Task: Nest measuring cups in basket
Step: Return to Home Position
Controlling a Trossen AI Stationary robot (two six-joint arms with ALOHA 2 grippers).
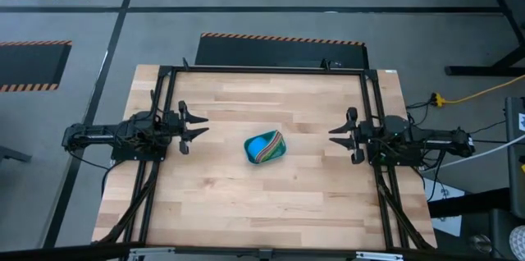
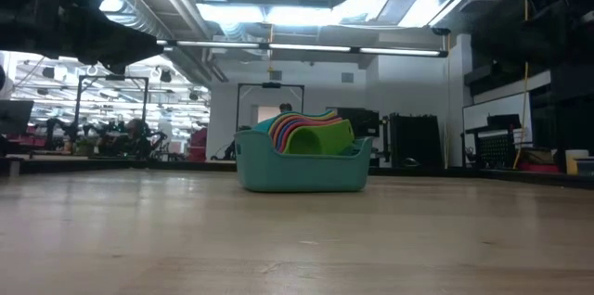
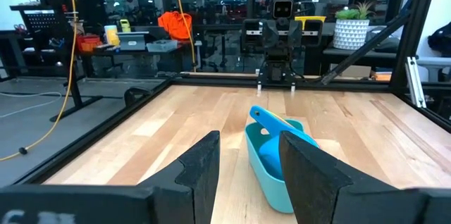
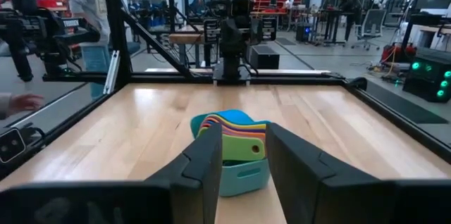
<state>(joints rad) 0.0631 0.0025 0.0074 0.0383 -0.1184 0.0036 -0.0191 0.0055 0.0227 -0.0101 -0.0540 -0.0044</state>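
Evidently the work is at its close. From above, the left pincer (image 1: 197,125) and the right pincer (image 1: 338,136) sit at opposite sides of the table (image 1: 246,203), each with fingers spread and holding nothing. The basket (image 1: 249,153) lies between them, well apart from each, with the measuring cups (image 1: 264,144) nested inside it. I judge the step in hand to be the retreat to rest. The next move calls only for parking the arms, with no further grasp.

At table level both pincers show high up. The basket (image 2: 302,174) stands upright, and the cups' coloured edges fan above its rim, green nearest the camera.

Past the left pincer's spread fingers (image 3: 204,168), the basket sits straight ahead, with a light blue handle (image 3: 271,120) jutting over its rim. The other arm (image 3: 278,34) faces it from the far side.

Past the right pincer's parted fingers (image 4: 204,168), the basket is directly ahead and near, with stacked handles overhanging its near rim. A person (image 4: 88,5) stands beyond the table. Nothing lies between either pincer and the basket.
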